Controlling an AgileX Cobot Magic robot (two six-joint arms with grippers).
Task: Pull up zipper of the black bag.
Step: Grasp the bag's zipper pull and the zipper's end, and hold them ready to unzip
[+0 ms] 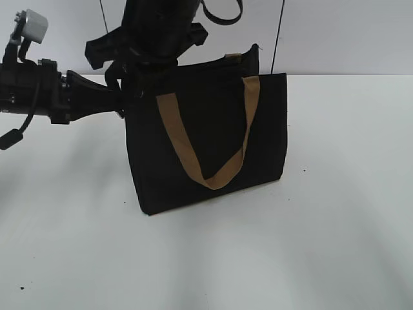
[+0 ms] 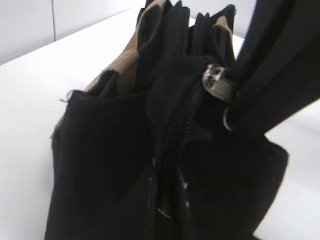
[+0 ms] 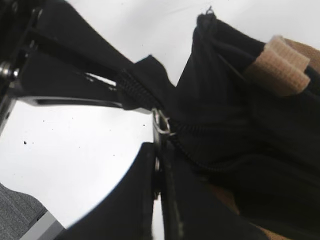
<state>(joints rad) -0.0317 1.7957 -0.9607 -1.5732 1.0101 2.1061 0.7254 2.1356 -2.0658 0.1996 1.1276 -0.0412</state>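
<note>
White table (image 1: pixel 335 213), pale wall behind; black bag (image 1: pixel 206 139) upright, right fingers (image 3: pixel 159 150) clamping zipper (image 3: pixel 162 122), left fingers' state unclear.

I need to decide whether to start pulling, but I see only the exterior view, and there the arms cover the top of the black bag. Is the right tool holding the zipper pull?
Observer: Yes. In the right wrist view the right tool has its jaws shut on the small metal zipper pull.
Operator: Thank you. How much of the zipper looks joined?
Observer: In the left wrist view the zipper looks joined from the near end of the black bag up to the pull. Beyond the pull I cannot tell.
</note>
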